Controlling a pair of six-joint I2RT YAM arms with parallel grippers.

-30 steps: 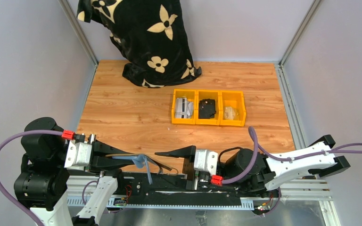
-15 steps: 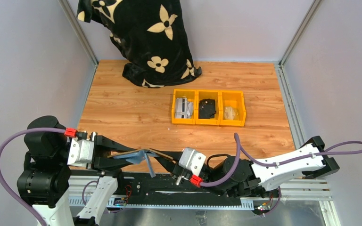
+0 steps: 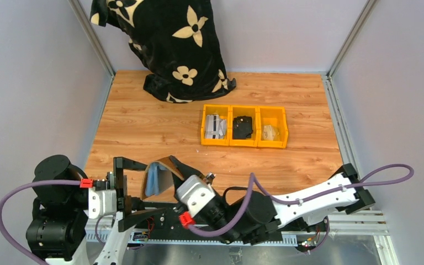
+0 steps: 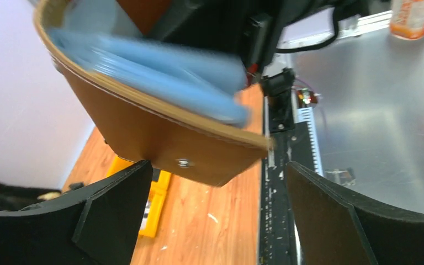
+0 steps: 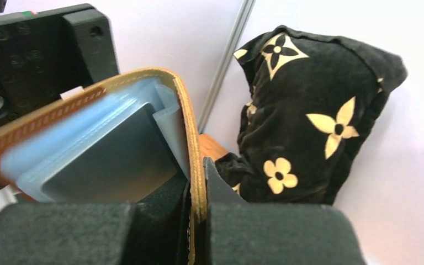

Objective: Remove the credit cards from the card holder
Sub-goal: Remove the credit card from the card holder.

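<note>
The brown card holder (image 3: 167,164) hangs above the table's near edge, bent open, with its pale blue clear sleeves (image 3: 154,180) showing. My right gripper (image 3: 176,171) is shut on one brown flap (image 5: 197,182), pinched between its pads. In the right wrist view a grey credit card (image 5: 116,165) sits inside a sleeve. My left gripper (image 3: 150,189) is open, its fingers spread on either side of the holder's lower edge (image 4: 199,157) without touching it. Pale grey cards (image 3: 215,126) lie in the left yellow bin.
Three joined yellow bins (image 3: 244,144) stand mid-table; the middle one holds a black lumpy object (image 3: 242,127), the right one something pale. A black cloth with cream flowers (image 3: 168,44) is heaped at the back left. Metal frame posts rise at the back corners.
My left gripper has opened and let go of the holder. My right gripper has shut on the holder's flap and swung left, and the holder now stands upright and bent.
</note>
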